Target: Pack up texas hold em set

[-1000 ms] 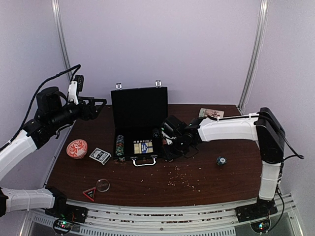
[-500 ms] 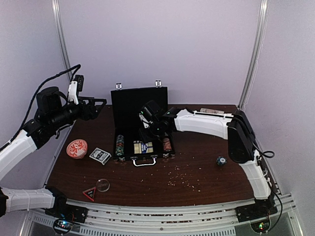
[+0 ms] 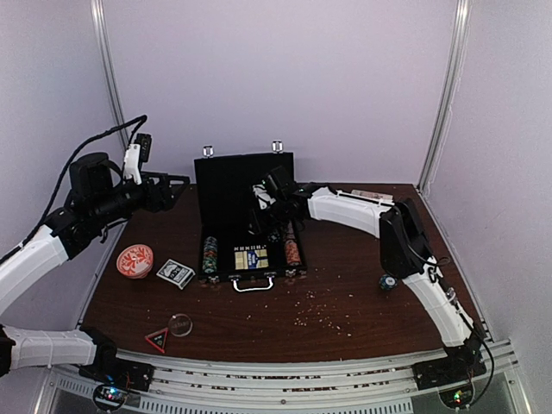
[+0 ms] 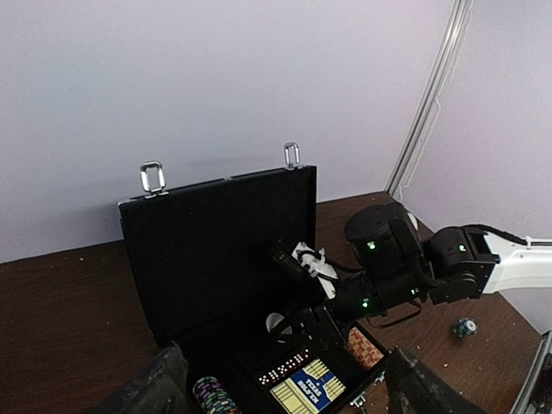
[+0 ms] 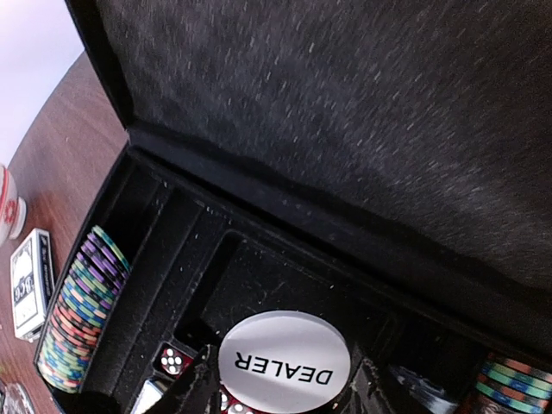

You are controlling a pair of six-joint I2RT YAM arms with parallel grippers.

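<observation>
Right arm had swung from the case's right end to reach over its middle since a second before; left arm barely shifted; right gripper hung low inside the open black briefcase, jaws about half apart and closed on the white dealer button, a finger touching the disc's rim on each side, printed face toward the wrist camera; button sat over the middle compartment, close above red dice; briefcase lay at mid-table, lid upright and facing the arms; multicoloured chip stack lay in the end compartment on the view's left; reddish chip stack in the opposite end; blue-and-yellow boxed deck between them, near the handle; left gripper held high, well apart from the case on its left side, jaws spread wide with nothing in them; second card deck lay on the table just left of the case, beside an orange-red dish; stray chip lay well to the right; pale crumbs scattered in front.
</observation>
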